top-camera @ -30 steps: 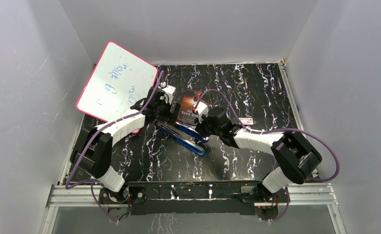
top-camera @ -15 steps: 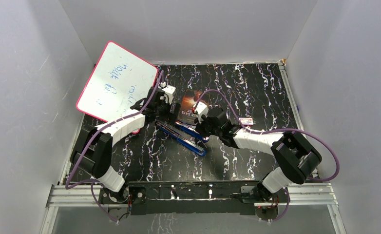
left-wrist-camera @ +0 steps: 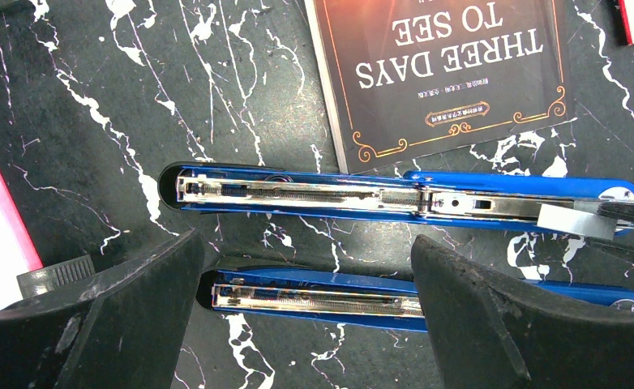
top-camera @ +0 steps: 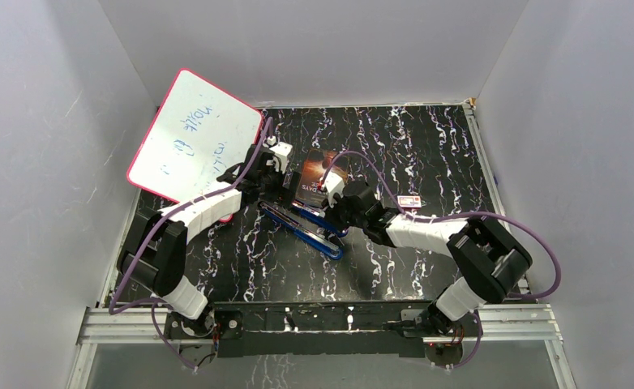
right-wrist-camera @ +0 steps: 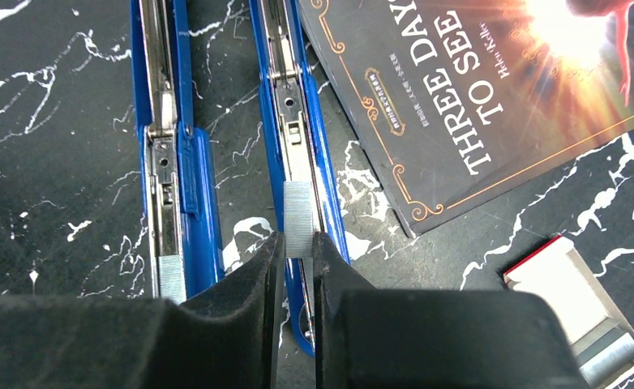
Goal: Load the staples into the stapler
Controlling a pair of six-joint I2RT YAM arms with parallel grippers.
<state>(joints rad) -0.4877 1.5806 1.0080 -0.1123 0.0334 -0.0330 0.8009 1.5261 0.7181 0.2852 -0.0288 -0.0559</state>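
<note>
Two blue staplers lie open side by side, one nearer the book and one beside it. My right gripper is shut on a short silvery strip of staples, holding it over the metal channel of the stapler nearer the book. The same strip shows in the left wrist view at that stapler's front end. Another strip rests in the other stapler's channel. My left gripper hangs open above the second stapler's flipped-back cover, gripping nothing.
A book lies just behind the staplers. A pink-framed whiteboard leans at the back left. A small red-and-white box lies open to the right of my right gripper.
My right arm has edged slightly down with the staple strip. The left arm and both staplers have not moved.
</note>
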